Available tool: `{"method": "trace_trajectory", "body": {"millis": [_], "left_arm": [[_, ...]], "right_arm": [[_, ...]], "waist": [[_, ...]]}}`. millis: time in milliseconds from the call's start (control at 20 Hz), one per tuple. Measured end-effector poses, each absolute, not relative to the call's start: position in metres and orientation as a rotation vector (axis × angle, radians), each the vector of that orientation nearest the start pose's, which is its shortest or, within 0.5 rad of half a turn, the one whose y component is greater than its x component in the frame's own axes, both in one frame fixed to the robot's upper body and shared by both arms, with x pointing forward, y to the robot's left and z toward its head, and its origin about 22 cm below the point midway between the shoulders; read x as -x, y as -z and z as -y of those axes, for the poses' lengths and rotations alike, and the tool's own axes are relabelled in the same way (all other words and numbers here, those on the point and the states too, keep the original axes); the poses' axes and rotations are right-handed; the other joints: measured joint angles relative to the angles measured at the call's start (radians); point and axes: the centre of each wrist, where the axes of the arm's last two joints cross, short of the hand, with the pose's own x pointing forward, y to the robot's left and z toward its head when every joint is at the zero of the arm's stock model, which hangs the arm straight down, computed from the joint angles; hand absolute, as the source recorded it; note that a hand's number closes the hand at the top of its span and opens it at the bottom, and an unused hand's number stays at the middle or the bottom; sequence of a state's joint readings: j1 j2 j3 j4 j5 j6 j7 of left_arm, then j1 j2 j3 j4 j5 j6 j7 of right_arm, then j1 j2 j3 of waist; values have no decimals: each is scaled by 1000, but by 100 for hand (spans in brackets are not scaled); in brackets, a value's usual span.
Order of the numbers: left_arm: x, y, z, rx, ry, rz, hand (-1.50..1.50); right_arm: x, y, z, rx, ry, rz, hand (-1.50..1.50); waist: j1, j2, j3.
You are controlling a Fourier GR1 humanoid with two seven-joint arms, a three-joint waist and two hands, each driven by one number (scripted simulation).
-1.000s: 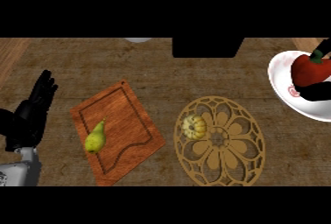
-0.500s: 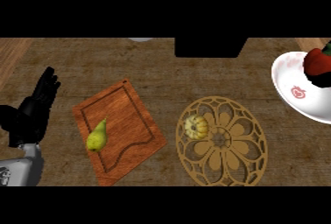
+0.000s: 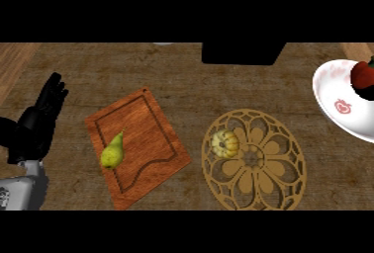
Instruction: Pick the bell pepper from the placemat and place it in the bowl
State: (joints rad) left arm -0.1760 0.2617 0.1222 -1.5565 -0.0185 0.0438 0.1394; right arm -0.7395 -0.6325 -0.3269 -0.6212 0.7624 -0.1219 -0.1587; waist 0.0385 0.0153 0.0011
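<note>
The white bowl (image 3: pixel 337 106) sits at the right edge, partly cut off. Above it, at the very edge of the head view, is the red bell pepper (image 3: pixel 364 73). Dark fingers of my right hand (image 3: pixel 363 92) curl against its lower side; the rest of that hand is out of view. The round tan lattice placemat (image 3: pixel 256 170) lies at centre right, with a small yellow gourd (image 3: pixel 225 142) on its left part. My left hand (image 3: pixel 42 118) rests open at the far left, fingers up, apart from everything.
A wooden cutting board (image 3: pixel 146 133) lies tilted left of the placemat, with a green pear (image 3: pixel 112 153) on it. A dark block (image 3: pixel 243 53) stands at the counter's back edge. Bare counter shows between the placemat and the bowl.
The bowl, the pepper and my right hand have slid toward the right edge, so less of them shows. The board, the placemat and the left hand sit slightly further right too.
</note>
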Motion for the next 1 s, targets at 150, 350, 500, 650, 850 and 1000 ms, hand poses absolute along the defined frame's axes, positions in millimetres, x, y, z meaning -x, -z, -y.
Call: {"method": "trace_trajectory", "body": {"millis": [150, 350, 500, 650, 850, 1000], "left_arm": [[-284, -61, -298, -299, 101, 1598, 0], [-285, -57, -292, -291, 101, 1598, 0], [-289, -59, -290, -290, 97, 1605, 0], [-287, -58, -292, -289, 96, 1597, 0], [-284, -57, -295, -301, 92, 1590, 0], [-284, -58, -300, -304, 88, 1590, 0]], "right_arm": [[-376, -109, 448, 1108, -572, 1205, -150], [-369, -95, 461, 1026, -592, 1154, -150], [-365, -90, 468, 945, -572, 1206, -150], [-365, -92, 472, 846, -439, 1318, -150], [-360, -104, 485, 715, -170, 1493, -150], [-348, -112, 504, 629, 9, 1584, -150]], "waist": [[5, 3, 1], [11, 6, 2], [10, 7, 4], [8, 4, 4], [-2, 1, 6], [-9, 1, 5]]}}
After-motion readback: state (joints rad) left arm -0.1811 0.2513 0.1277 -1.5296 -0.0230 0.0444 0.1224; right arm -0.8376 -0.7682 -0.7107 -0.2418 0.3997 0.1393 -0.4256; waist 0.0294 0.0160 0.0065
